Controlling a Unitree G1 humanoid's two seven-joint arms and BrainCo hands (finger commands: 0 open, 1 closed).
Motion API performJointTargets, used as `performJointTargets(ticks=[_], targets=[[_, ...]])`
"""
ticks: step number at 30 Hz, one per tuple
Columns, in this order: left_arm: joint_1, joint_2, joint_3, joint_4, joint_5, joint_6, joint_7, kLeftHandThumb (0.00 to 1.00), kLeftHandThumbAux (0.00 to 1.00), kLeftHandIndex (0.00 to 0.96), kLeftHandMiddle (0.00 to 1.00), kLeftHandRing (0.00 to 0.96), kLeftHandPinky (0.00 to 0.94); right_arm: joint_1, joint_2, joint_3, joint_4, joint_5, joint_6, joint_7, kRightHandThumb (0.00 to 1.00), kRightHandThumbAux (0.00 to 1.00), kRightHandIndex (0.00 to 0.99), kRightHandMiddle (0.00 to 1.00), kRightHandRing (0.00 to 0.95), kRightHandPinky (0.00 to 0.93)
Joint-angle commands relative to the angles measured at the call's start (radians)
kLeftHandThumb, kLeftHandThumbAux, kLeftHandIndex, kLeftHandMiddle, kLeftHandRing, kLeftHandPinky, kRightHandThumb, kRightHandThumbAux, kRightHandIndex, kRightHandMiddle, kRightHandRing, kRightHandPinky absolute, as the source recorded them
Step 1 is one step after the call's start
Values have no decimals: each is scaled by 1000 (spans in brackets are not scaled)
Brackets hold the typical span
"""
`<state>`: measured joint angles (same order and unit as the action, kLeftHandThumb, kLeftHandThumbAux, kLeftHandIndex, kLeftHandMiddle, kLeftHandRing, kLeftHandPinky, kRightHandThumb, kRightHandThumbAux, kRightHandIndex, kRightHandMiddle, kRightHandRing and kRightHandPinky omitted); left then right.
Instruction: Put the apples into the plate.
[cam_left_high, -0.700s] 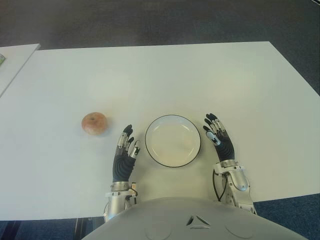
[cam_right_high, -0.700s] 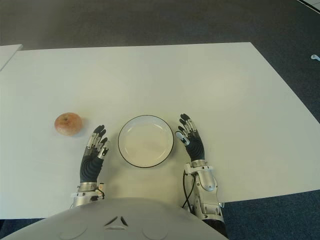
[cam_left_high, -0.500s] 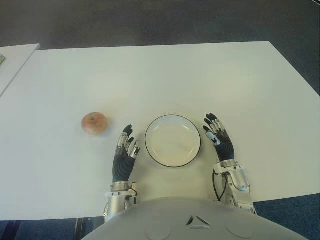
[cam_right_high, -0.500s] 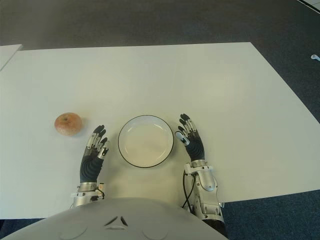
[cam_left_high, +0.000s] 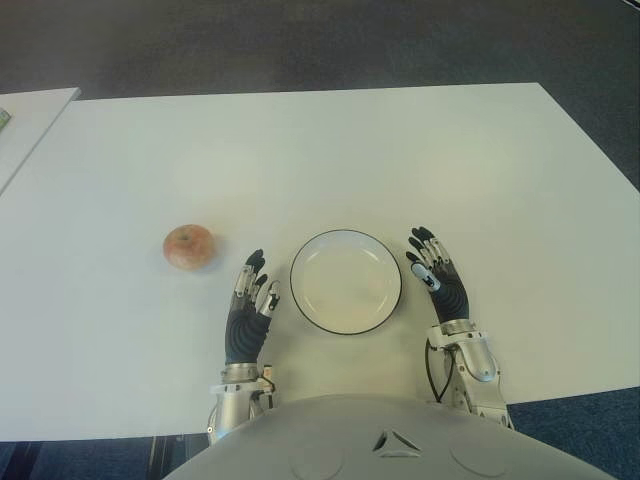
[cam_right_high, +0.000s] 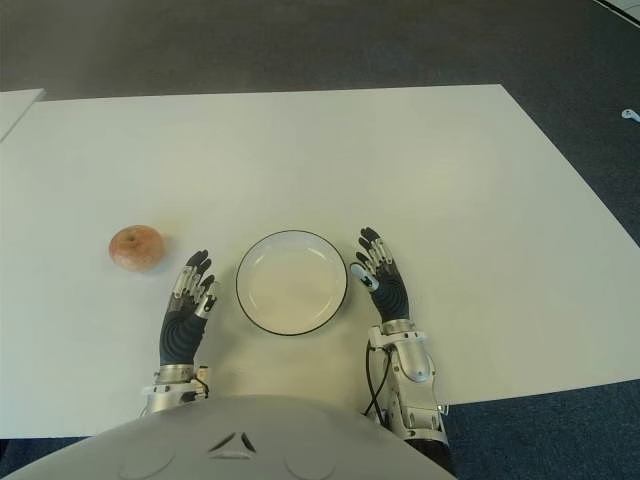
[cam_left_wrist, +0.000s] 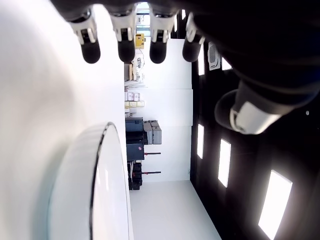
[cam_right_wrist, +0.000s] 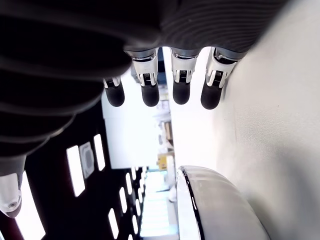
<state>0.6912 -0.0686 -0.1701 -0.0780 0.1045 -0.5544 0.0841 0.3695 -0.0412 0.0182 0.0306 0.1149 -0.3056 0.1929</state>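
Left eye view: a white bench (cam_left_high: 400, 150) carries one reddish apple (cam_left_high: 189, 247) and a white plate (cam_left_high: 346, 281) with a dark rim. The plate sits near the robot's body, with nothing in it. The apple lies to the left of the plate and slightly farther away, well apart from it, and no hand touches it.

The left hand (cam_left_high: 247, 311) shows just left of the plate, with the apple farther off on its left. Its fingers (cam_left_wrist: 125, 49) are stretched out straight and released, grasping nothing. The right hand (cam_left_high: 438, 280) shows just right of the plate, close to its rim. Its fingers (cam_right_wrist: 150, 92) are likewise extended and loose, holding nothing.

At the far left edge of the scene, the corner of a second white table (cam_left_high: 25, 115) stands beside the bench, with dark carpet floor (cam_left_high: 300, 45) beyond.
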Motion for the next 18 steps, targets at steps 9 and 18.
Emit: performJointTargets(ticks=[9, 18], targets=[[30, 14, 49, -87, 59, -28, 44, 6, 545, 0, 0, 0, 0, 18, -6, 4, 22, -42, 15, -20, 231, 502, 0, 0, 0, 0], [106, -4, 111, -275, 344, 51, 154, 81, 597, 0, 0, 0, 19, 8, -5, -2, 40, -51, 1, -31, 224, 502, 0, 0, 0, 0]])
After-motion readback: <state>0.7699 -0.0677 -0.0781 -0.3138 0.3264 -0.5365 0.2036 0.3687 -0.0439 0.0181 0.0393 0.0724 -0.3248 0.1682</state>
